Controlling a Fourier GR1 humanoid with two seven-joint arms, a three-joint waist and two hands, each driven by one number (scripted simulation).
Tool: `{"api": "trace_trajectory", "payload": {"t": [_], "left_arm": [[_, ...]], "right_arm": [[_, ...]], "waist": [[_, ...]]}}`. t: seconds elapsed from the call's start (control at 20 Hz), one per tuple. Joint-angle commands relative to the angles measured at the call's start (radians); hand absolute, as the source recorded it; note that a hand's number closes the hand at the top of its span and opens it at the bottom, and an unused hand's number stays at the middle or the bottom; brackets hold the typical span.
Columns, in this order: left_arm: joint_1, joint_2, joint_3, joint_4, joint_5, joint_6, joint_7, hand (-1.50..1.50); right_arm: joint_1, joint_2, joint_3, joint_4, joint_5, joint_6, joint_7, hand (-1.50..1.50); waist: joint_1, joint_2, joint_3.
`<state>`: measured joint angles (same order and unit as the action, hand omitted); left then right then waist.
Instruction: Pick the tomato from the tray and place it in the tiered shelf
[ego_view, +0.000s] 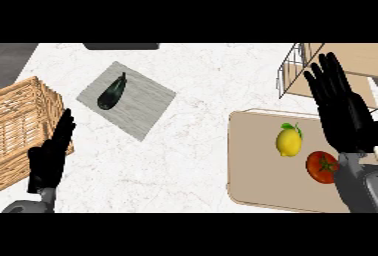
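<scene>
A red tomato lies on the beige tray at the right, beside a yellow lemon. The tiered shelf, wire-framed with wooden levels, stands at the far right behind the tray. My right hand hangs open over the tray's right side with straight fingers pointing away toward the shelf; its grey forearm covers the tomato's right edge. At the lower left my left hand rests open, fingers up, holding nothing.
A dark eggplant lies on a grey cutting board at the upper left of the white marble counter. A wicker basket stands at the left edge, just behind my left hand.
</scene>
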<state>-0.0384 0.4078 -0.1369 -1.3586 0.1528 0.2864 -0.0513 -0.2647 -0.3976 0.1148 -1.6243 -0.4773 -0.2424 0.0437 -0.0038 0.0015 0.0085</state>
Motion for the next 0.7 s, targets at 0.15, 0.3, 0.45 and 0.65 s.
{"api": "trace_trajectory", "payload": {"t": [0.15, 0.3, 0.45, 0.65], "left_arm": [[0.053, -0.013, 0.051, 0.051, 0.098, -0.036, 0.103, 0.00], [0.075, -0.051, 0.047, 0.047, 0.123, -0.024, 0.127, 0.00], [0.126, -0.069, 0.035, 0.037, 0.187, -0.092, 0.167, 0.00], [0.045, -0.059, 0.038, 0.022, 0.199, -0.101, 0.251, 0.00]], "right_arm": [[0.194, -0.236, -0.162, -0.030, 0.220, -0.154, -0.043, 1.50], [0.366, -0.399, -0.195, 0.175, 0.385, -0.222, 0.066, 1.50], [0.496, -0.327, -0.311, 0.140, 0.318, -0.332, 0.084, 1.50], [0.762, -0.267, -0.367, -0.085, 0.289, -0.297, -0.053, -1.50]], "waist": [[-0.090, -0.016, -0.013], [-0.176, 0.027, -0.034], [-0.119, -0.014, -0.012], [-0.076, -0.013, -0.010]]}}
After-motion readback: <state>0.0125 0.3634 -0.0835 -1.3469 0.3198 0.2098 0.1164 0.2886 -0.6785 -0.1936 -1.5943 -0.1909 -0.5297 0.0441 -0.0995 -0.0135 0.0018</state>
